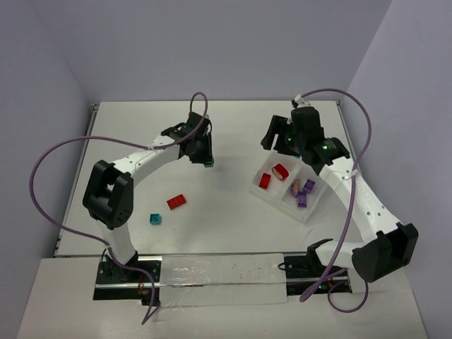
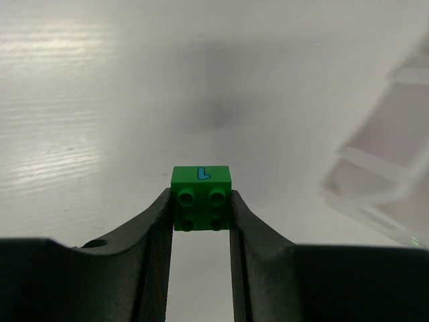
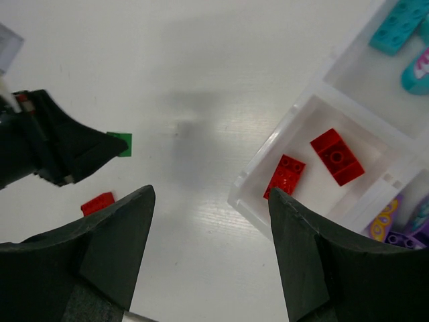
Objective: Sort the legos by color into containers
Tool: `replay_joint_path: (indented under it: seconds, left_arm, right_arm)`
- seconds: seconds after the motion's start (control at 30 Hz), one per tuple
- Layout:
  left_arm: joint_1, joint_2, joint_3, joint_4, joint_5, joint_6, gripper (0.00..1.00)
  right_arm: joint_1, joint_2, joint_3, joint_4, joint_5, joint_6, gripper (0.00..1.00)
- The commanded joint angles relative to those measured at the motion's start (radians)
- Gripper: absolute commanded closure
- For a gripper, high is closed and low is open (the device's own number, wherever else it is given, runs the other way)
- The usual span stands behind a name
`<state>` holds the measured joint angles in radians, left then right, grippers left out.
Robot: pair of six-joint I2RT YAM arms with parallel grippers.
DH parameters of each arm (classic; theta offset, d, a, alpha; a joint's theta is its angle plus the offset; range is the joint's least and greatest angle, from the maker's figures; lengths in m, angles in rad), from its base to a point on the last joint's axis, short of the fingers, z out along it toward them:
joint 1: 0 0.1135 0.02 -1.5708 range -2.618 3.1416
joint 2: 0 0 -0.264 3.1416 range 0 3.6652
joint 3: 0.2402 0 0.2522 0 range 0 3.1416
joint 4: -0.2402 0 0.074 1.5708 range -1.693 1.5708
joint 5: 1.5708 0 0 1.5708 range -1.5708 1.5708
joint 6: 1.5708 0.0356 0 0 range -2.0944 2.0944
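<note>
My left gripper (image 1: 205, 157) is shut on a green lego (image 2: 201, 198) with a blue mark on top and holds it above the bare table, left of the tray (image 1: 277, 203). The green lego also shows in the right wrist view (image 3: 121, 144). My right gripper (image 3: 211, 194) is open and empty, above the table beside the tray's edge (image 3: 281, 134). Two red legos (image 3: 286, 176) lie in one compartment, teal ones (image 3: 399, 27) in another, purple ones (image 1: 304, 194) in a third. A red lego (image 1: 176, 202) and a teal lego (image 1: 154, 219) lie loose on the table.
The tray's blurred corner (image 2: 389, 168) shows to the right in the left wrist view. Purple cables loop over both arms. Grey walls stand behind and beside the white table.
</note>
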<state>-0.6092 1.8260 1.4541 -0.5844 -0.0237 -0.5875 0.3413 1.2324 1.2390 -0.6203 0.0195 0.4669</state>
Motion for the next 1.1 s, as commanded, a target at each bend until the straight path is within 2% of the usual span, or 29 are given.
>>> replay_joint_path:
  seconds: [0.0,0.17,0.23,0.3,0.37,0.43,0.47,0.5,0.57,0.67,0.77,0.9,1.03,1.07]
  left_arm:
    - [-0.011,0.053,-0.072,0.021,-0.225,0.003,1.0]
    - [-0.02,0.133,-0.064,0.064,-0.275,-0.032,0.99]
    - [-0.021,0.152,-0.047,0.061,-0.27,-0.04,0.9]
    - [-0.022,0.165,-0.029,0.052,-0.266,-0.041,0.73]
    - [-0.023,0.168,-0.014,0.046,-0.257,-0.041,0.52]
    - [-0.023,0.158,-0.008,0.048,-0.235,-0.031,0.25]
    - [-0.023,0.153,-0.003,0.044,-0.229,-0.029,0.2]
    - [-0.023,0.152,-0.002,0.044,-0.224,-0.026,0.2]
    - [-0.023,0.132,0.027,0.012,-0.232,-0.034,0.13]
    - [-0.017,0.079,0.055,-0.039,-0.238,-0.031,0.12]
    - [0.016,-0.029,0.03,-0.077,-0.237,-0.036,0.12]
    - [0.134,-0.232,-0.118,-0.07,-0.193,-0.047,0.12]
    - [0.313,-0.377,-0.215,-0.094,-0.219,-0.024,0.12]
    - [0.318,-0.381,-0.23,-0.095,-0.219,-0.019,0.12]
  right_arm:
    - [0.041,0.021,0.059,0.051,-0.007,0.001,0.24]
    - [0.051,-0.002,0.02,0.046,0.013,0.006,0.24]
    - [0.051,-0.011,0.0,0.042,0.017,0.008,0.23]
    - [0.054,-0.011,-0.014,0.041,0.023,0.011,0.23]
    - [0.053,-0.011,-0.019,0.043,0.023,0.015,0.23]
    - [0.055,0.001,-0.019,0.042,0.016,0.013,0.23]
    - [0.056,0.004,-0.018,0.041,0.014,0.013,0.23]
    - [0.056,0.004,-0.018,0.042,0.014,0.013,0.23]
    - [0.062,0.012,-0.027,0.047,0.014,0.013,0.23]
    - [0.083,0.026,-0.039,0.06,0.02,0.015,0.23]
    - [0.183,0.081,-0.003,0.032,0.08,-0.018,0.22]
    - [0.32,0.197,0.07,0.007,0.19,-0.034,0.21]
    - [0.402,0.349,0.129,0.084,0.159,-0.049,0.2]
    - [0.424,0.354,0.131,0.094,0.163,-0.05,0.2]
